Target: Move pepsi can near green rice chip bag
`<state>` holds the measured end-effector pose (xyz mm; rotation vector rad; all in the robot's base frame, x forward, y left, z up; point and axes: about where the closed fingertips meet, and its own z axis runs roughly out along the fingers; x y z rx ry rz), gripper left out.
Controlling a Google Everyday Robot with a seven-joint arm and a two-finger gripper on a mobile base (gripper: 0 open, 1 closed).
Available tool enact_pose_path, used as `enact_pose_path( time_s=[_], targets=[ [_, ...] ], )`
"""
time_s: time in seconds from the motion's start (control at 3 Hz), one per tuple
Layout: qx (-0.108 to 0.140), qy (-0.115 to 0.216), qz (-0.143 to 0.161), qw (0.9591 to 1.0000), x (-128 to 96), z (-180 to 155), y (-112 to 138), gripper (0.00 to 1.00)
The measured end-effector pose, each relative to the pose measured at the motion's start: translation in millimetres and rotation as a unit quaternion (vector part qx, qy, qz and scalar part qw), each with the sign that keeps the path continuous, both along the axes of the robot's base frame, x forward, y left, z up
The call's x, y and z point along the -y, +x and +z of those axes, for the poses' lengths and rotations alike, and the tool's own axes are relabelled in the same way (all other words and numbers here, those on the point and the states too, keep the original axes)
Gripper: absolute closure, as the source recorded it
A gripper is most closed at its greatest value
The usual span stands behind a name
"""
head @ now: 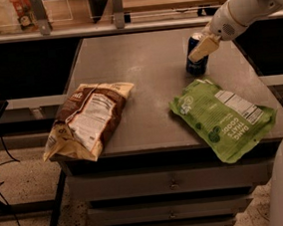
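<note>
End effector [201, 49] sitting against pepsi can [196, 65], at 2 o'clock on the bench [141, 60]; grip: cannot tell | can standing upright just beside green rice chip bag [222, 119], at its 12 o'clock | you are aiming for a level can and slow moves, not nudging the bag.

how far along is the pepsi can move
Just starting: the can stands upright on the table, just behind the green bag's far edge. In hand: the tool is at the can's upper part. Left: closing the grip and moving the can.
</note>
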<state>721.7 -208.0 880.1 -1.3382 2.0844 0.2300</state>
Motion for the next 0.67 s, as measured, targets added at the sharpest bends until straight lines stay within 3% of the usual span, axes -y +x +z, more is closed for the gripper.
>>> enact_pose_path(
  time_s=[0.33, 0.67],
  targets=[
    [0.000, 0.001, 0.002, 1.0000, -1.6, 2.1, 0.1, 0.87],
    [0.014, 0.007, 0.028, 0.9995, -18.0, 37.1, -10.7, 1.00]
  ],
)
